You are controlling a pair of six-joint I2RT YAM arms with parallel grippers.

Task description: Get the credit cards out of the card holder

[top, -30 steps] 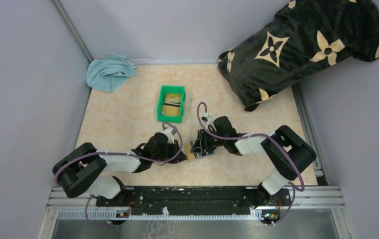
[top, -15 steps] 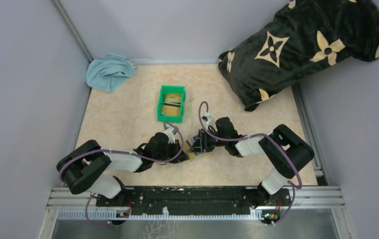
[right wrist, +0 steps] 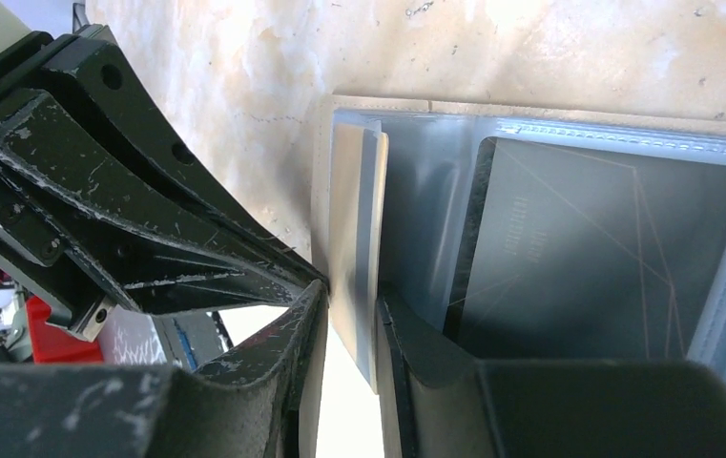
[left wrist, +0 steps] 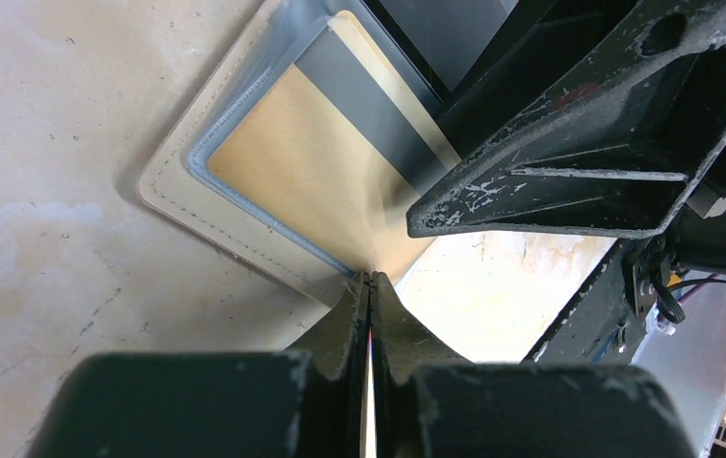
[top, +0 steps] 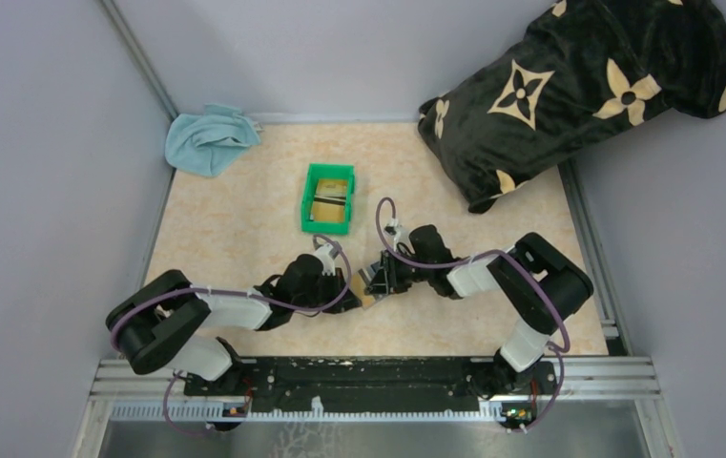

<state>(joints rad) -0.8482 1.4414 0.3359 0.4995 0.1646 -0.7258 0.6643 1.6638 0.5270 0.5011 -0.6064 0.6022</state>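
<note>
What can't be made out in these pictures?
- Card holder: top view, mostly covered by left pincer and right pincer.
- Green bin contents: top view, too small to count.
- Black card print: right wrist view, too faint.
- Gold card far end: left wrist view, hidden behind right pincer.

Table (top: pixel 225 239), green bin (top: pixel 307 202), cloth (top: pixel 208 138), pillow (top: pixel 578 86), card holder (left wrist: pixel 244 231)

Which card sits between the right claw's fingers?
The gold card, raised on edge; the black card lies flat, off to one side.
</note>
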